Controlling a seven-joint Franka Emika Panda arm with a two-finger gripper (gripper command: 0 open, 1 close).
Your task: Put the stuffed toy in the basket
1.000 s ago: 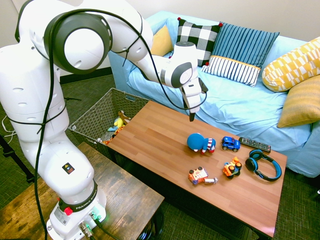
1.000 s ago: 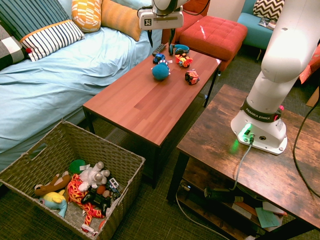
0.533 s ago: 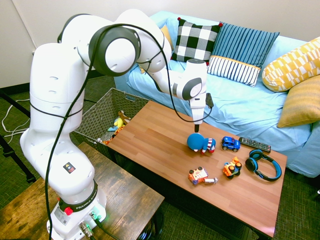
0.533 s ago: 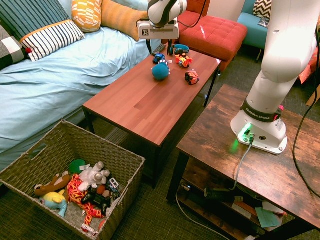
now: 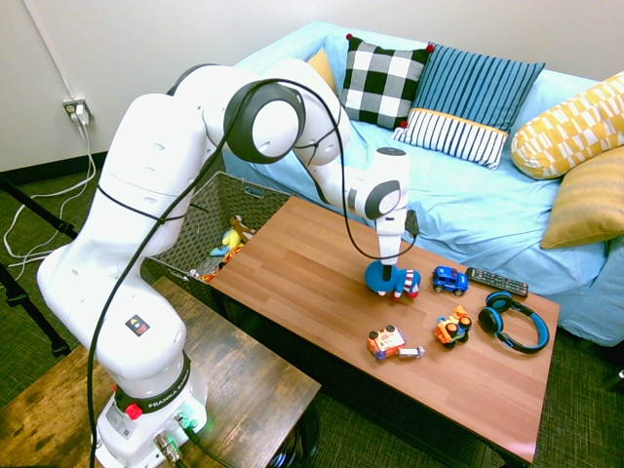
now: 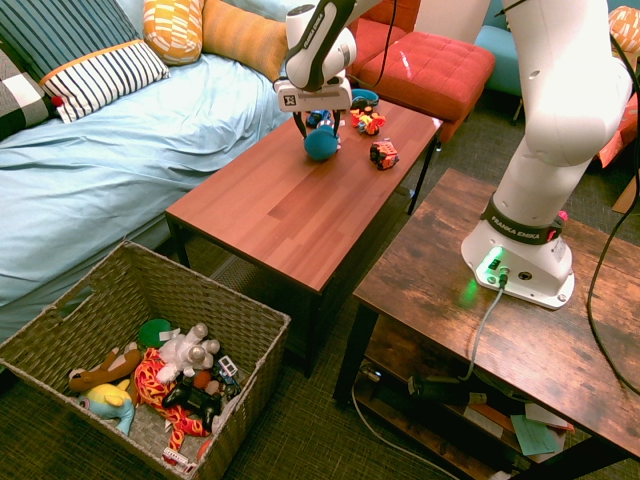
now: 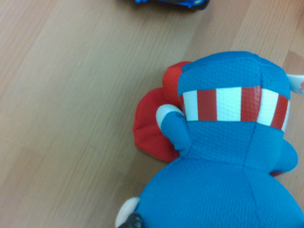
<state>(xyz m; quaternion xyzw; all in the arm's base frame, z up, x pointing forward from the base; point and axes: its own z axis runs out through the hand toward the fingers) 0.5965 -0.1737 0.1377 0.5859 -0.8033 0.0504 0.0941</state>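
The end effector [image 6: 319,122] is seen pointing almost straight down over the stuffed toy [image 5: 391,279], with its fingers spread wide; in the second exterior view one finger stands on each side of the toy's round blue head [image 6: 321,144]. Whether the fingers touch the plush cannot be told, and nothing is gripped. The stuffed toy lies on the wooden counter [image 5: 322,283], towards the sofa side of its top. In the wrist view the toy [image 7: 223,156] fills much of the frame: a blue textured body, a band of red and white stripes and a red part against the wood grain are shown.

Just beside the toy, on the side away from the arm's base, a small blue toy car [image 5: 449,281] is placed, and a black remote control [image 5: 495,282] lies beyond it near the counter's edge. Nearer the front edge an orange-and-white toy robot [image 5: 392,343] and another small orange toy [image 5: 452,328] are found, with blue headphones [image 5: 513,322] beside them.

The basket [image 6: 225,305] stands on the floor past the end of the counter, well apart from the stuffed toy, and several soft toys [image 6: 165,375] are held in it. A sofa with a light blue cover [image 5: 468,205] and patterned cushions runs behind the counter.
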